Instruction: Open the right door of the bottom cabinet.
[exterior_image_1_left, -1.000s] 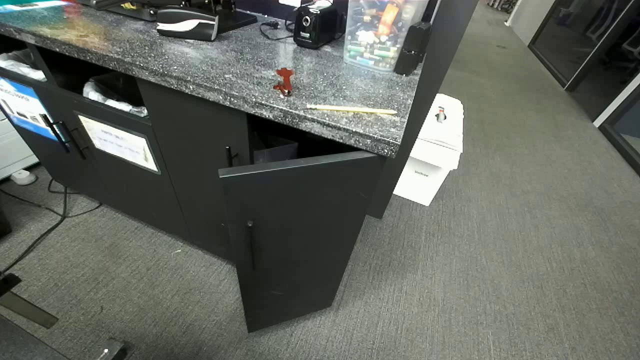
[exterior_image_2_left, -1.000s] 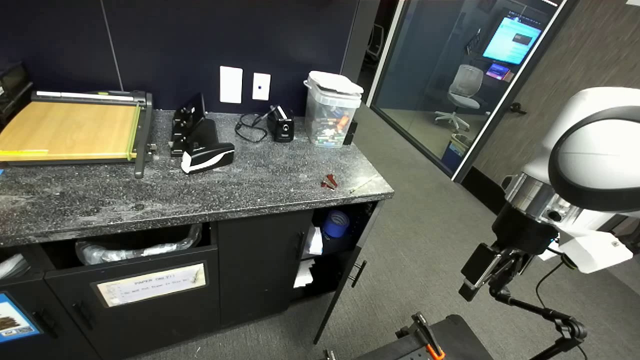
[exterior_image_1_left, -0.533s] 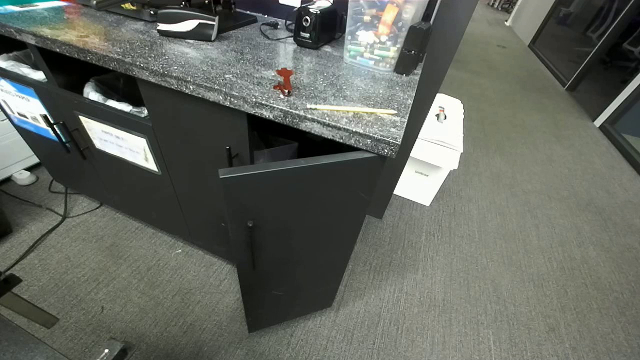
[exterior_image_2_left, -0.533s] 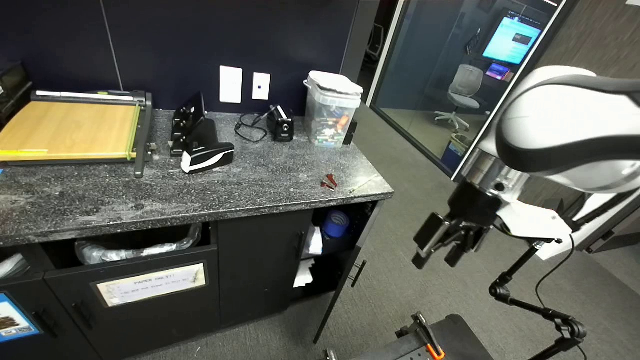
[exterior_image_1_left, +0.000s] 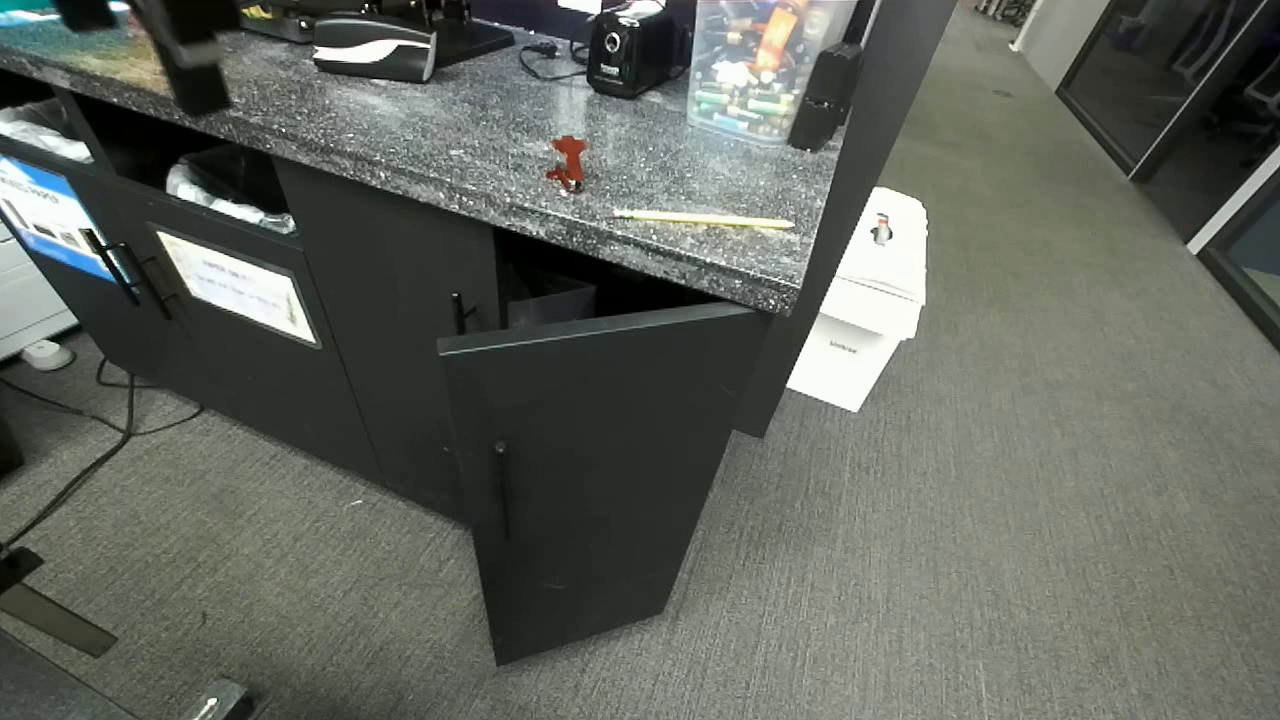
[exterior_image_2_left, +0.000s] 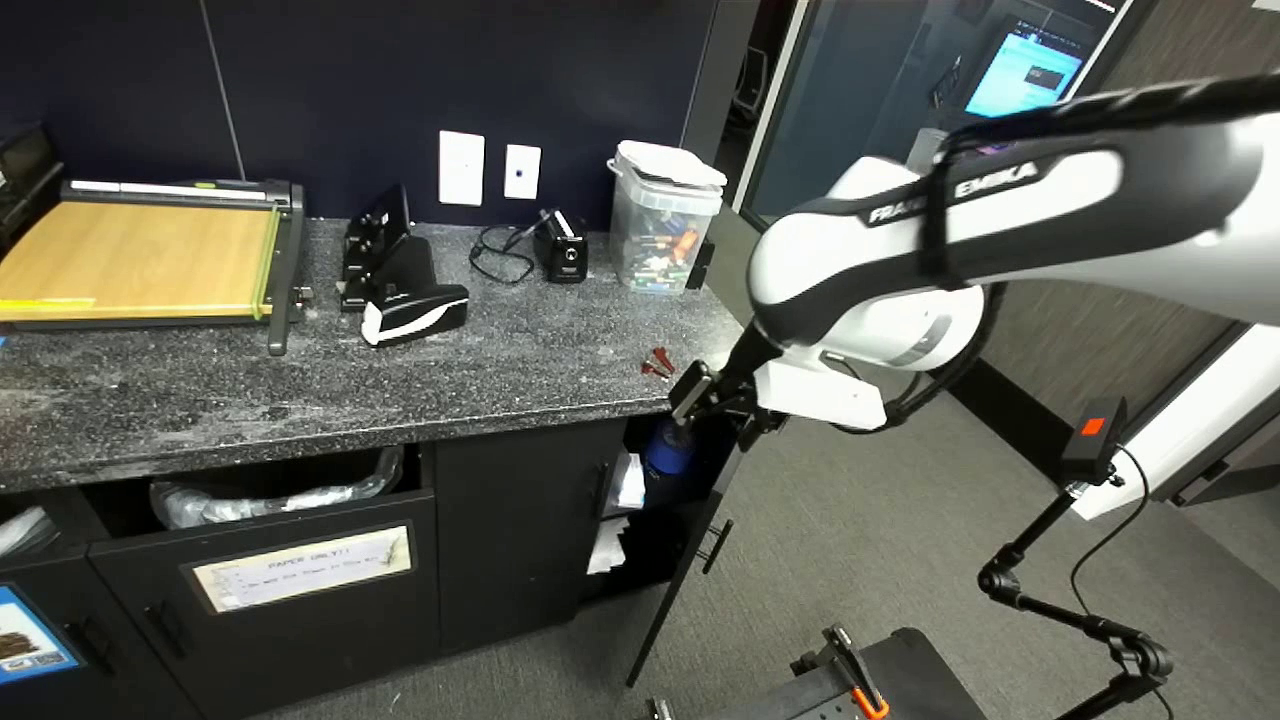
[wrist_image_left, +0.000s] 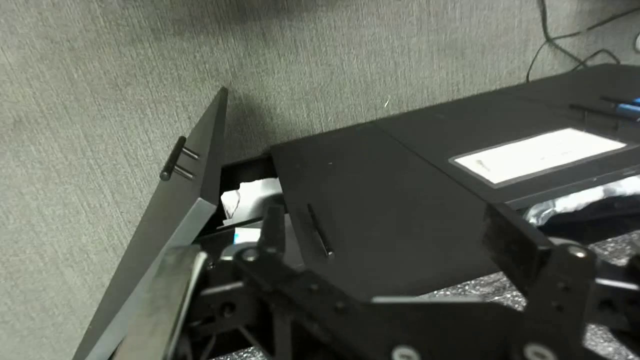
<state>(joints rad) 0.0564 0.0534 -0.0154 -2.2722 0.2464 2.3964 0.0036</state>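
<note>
One right door (exterior_image_1_left: 600, 480) with one handle (wrist_image_left: 173, 158), swung open at the right end of the cabinet (exterior_image_1_left: 385, 330) | one gripper (wrist_image_left: 390, 230), fingers spread wide | one blue cylinder (exterior_image_2_left: 668, 458) inside the cabinet, right | one pencil (exterior_image_1_left: 705, 219), one staple remover (exterior_image_1_left: 569, 160) on the table (exterior_image_1_left: 420, 130), near edge, right

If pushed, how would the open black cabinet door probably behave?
The open door would likely swing rather than slide: one side meets the cabinet, the other stands out. It is probably stiff, since it looks flat and thick-edged. Its handle might snag things, standing off the face.
</note>
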